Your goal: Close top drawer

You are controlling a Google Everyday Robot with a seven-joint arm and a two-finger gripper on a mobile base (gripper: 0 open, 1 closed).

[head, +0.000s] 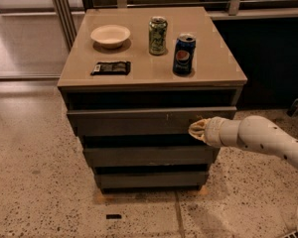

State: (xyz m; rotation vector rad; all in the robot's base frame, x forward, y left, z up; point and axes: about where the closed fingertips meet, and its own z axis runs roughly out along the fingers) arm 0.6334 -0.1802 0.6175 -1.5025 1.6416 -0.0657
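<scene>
The top drawer (139, 121) sits just under the bench (218, 68), a little proud of it. The pincer (196, 129) seems to touch its front, right of centre; it is clenched. The pushing step is under way. Next comes a straight shove toward the far side until flush.

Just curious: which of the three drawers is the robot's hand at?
The top drawer, the widest front, under the tabletop. The gripper is at its right end; the narrower middle drawer and bottom drawer lie below it.
</scene>
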